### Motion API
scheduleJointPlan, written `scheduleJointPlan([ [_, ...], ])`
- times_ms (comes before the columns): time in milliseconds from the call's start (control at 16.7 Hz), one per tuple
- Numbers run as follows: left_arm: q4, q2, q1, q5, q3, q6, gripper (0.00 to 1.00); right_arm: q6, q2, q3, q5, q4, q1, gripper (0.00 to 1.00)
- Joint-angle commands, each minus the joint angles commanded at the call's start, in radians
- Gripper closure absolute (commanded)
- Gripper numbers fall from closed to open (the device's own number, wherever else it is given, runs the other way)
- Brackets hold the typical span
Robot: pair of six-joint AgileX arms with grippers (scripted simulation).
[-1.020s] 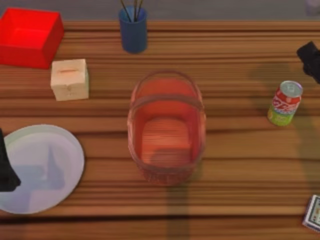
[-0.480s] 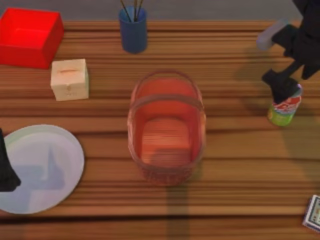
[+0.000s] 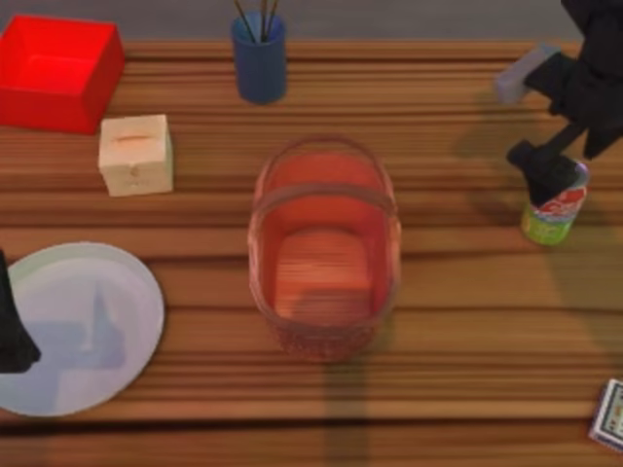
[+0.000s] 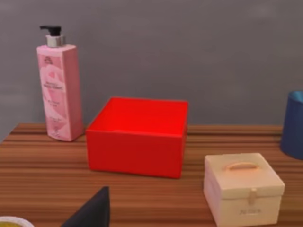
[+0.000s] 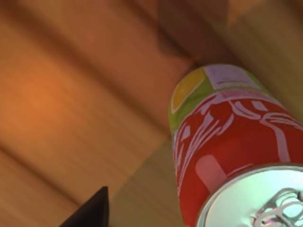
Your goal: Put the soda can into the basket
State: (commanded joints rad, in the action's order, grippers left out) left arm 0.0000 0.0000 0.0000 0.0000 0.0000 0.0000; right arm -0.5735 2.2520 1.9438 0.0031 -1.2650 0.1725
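Observation:
The soda can (image 3: 553,216) stands upright at the table's right side, red above and lime-green below; in the right wrist view the can (image 5: 222,142) looms close, silver top showing. My right gripper (image 3: 550,173) hangs directly over the can's top, open, with one dark fingertip (image 5: 92,210) showing beside the can and apart from it. The salmon-pink basket (image 3: 255,233) sits mid-table, its handle arched across it, with nothing inside. My left gripper (image 3: 12,336) rests parked at the left edge over the plate, open.
A red box (image 3: 58,73) and a pale wooden box (image 3: 136,154) sit at back left, a blue pencil cup (image 3: 259,58) at back centre. A white plate (image 3: 97,321) lies front left. A pink pump bottle (image 4: 59,90) stands beyond the red box. A small card box (image 3: 611,413) lies at front right.
My right arm came in from the right edge and dropped over the soda can; in the last half second it barely shifted. The can, basket and left arm stayed put.

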Motion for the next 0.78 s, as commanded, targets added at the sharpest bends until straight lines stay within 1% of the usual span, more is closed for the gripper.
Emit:
scheduleJointPlan([
  [300, 0.0, 0.0, 0.0, 0.0, 0.0, 0.0, 0.0, 0.002, 0.024, -0.111, 0.0, 0.138, 0.003, 0.0],
  [600, 0.0, 0.0, 0.0, 0.0, 0.0, 0.0, 0.0, 0.003, 0.029, -0.13, 0.0, 0.159, 0.004, 0.0],
  [780, 0.0, 0.0, 0.0, 0.0, 0.0, 0.0, 0.0, 0.003, 0.029, -0.13, 0.0, 0.159, 0.004, 0.23],
])
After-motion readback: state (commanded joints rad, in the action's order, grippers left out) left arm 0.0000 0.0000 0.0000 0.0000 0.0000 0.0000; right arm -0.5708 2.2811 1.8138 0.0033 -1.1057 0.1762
